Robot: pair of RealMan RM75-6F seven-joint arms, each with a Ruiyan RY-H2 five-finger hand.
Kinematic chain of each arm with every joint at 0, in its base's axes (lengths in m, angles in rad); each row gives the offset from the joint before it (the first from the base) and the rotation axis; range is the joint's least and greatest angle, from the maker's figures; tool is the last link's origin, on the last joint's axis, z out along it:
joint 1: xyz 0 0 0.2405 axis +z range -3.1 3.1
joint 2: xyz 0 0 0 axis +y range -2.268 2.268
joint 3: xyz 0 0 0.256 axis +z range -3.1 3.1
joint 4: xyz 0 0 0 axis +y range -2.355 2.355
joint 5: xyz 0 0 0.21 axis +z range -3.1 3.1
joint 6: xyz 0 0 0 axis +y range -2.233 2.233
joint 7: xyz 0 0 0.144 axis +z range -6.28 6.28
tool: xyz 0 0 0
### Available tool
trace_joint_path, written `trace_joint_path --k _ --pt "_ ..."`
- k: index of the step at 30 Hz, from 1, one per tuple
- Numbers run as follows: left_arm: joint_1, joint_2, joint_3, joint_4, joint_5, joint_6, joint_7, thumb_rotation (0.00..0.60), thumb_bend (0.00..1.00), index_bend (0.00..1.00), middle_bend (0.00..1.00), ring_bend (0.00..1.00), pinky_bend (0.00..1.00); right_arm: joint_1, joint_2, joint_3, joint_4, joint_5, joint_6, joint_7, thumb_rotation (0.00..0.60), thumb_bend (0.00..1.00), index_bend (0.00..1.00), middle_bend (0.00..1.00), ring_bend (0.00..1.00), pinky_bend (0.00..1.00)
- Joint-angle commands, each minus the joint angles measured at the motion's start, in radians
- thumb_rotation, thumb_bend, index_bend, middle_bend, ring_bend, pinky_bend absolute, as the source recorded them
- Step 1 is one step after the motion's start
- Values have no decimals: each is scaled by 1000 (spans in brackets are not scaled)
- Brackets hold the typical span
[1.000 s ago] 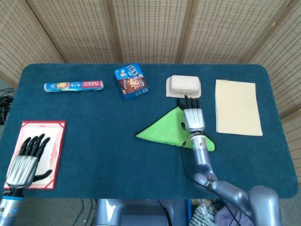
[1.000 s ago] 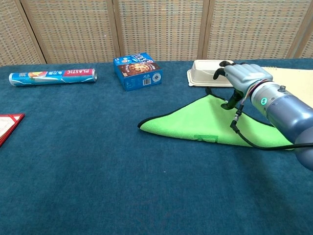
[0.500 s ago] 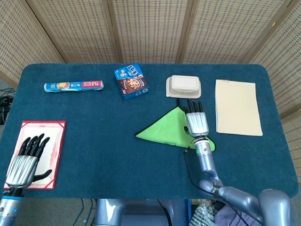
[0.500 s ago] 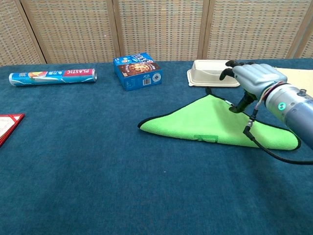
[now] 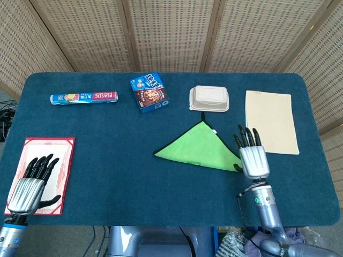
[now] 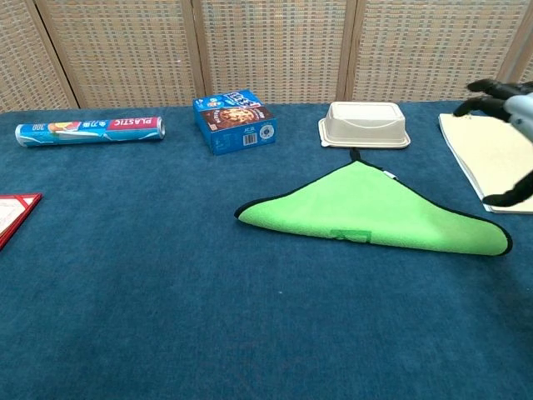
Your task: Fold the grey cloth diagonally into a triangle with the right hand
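Blue worktop (image 5: 107, 160) before wicker screens: the cloth (image 5: 201, 147) lies folded into a triangle at centre, the right robot hand (image 5: 253, 158) beside it, fingers apart, empty, evidently released.

Printed wrap roll on a blue-covered table

The roll (image 6: 90, 129) at the far left carries the word "PLASTIC" in white on red, seen upside down in the chest view; print on the blue cookie box (image 6: 236, 122) is too small to read.
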Motion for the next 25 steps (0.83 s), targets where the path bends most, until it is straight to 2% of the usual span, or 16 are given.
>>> trace_joint_path --k 1,7,14,19,25 --pt "4 2 2 -4 8 11 -1 600 128 0 0 0 0 -84 76 -53 -59 -66 95 45 600 13 96 0 0 0" --pt "10 4 8 -11 24 25 4 600 129 0 0 0 0 -174 165 -120 -90 -129 161 96 600 0 78 0 0 0" --pt "16 5 11 -15 30 34 15 600 128 0 0 0 0 -274 225 -193 -17 -203 227 174 600 0 77 0 0 0" --pt "16 0 6 -7 17 27 21 600 127 0 0 0 0 -323 221 -199 39 -214 243 232 600 0 77 0 0 0" --pt "16 -4 2 0 13 27 23 600 128 0 0 0 0 -335 202 -187 80 -209 207 251 600 0 77 0 0 0"
